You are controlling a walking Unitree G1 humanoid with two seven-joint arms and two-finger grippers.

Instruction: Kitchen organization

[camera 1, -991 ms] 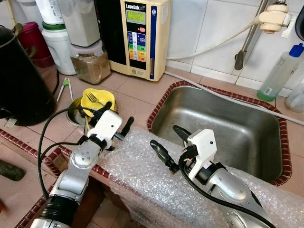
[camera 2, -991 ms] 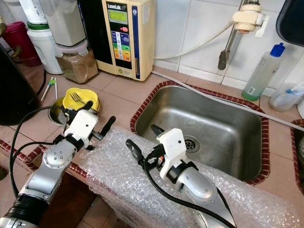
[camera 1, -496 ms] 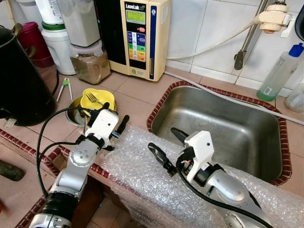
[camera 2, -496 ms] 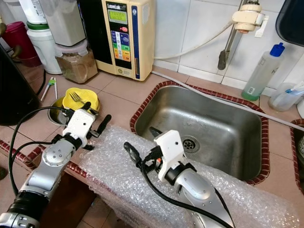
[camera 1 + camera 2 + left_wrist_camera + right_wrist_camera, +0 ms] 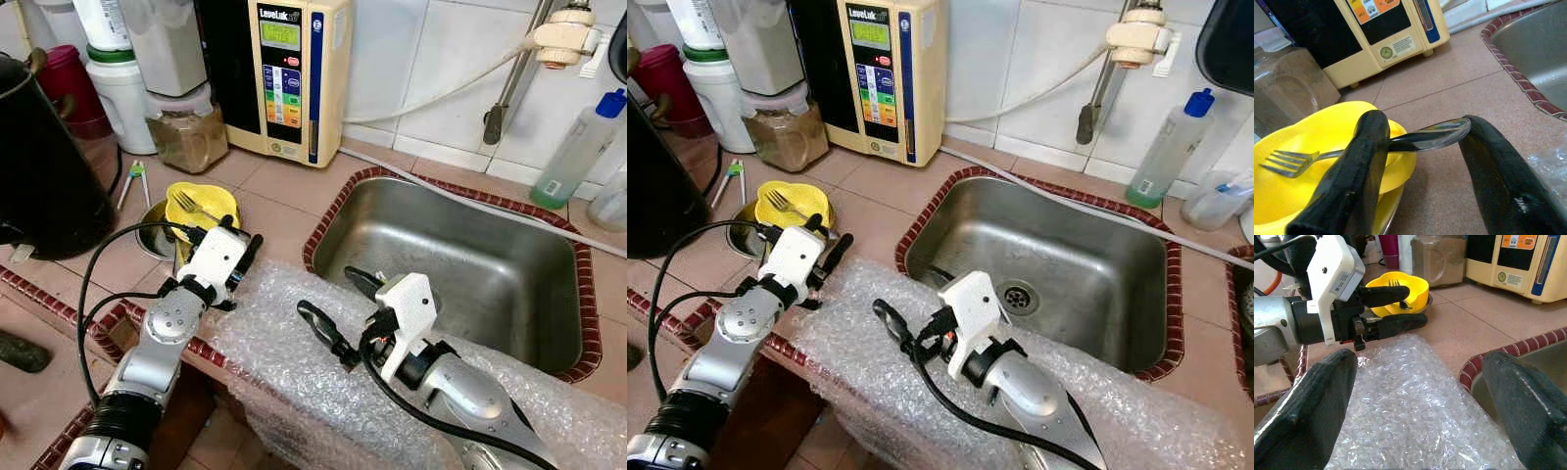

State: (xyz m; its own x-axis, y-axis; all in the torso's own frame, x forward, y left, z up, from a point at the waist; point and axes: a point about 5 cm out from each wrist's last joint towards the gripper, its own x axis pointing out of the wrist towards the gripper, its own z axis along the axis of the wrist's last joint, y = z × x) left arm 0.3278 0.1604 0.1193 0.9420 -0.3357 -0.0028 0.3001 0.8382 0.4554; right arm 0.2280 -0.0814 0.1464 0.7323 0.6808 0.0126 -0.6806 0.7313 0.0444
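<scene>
Left hand [image 5: 1420, 142]: fingers parted, straddling the handle of a fork [image 5: 1290, 161], no clear grip. Fork lies in a yellow bowl [image 5: 201, 204] on the tiled surface [image 5: 279, 186]. Right hand [image 5: 333, 308]: wide open, empty, over bubble wrap [image 5: 294, 343] beside the sink [image 5: 470, 255].

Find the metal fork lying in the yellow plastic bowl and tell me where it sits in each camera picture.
Left eye view: metal fork in the yellow plastic bowl, left of centre.
Right eye view: fork, far left, just beyond the left gripper.
Left wrist view: fork, tines lower left, handle between the black fingers.
Right wrist view: fork, top centre.
Shared landmark: the yellow bowl.
</scene>
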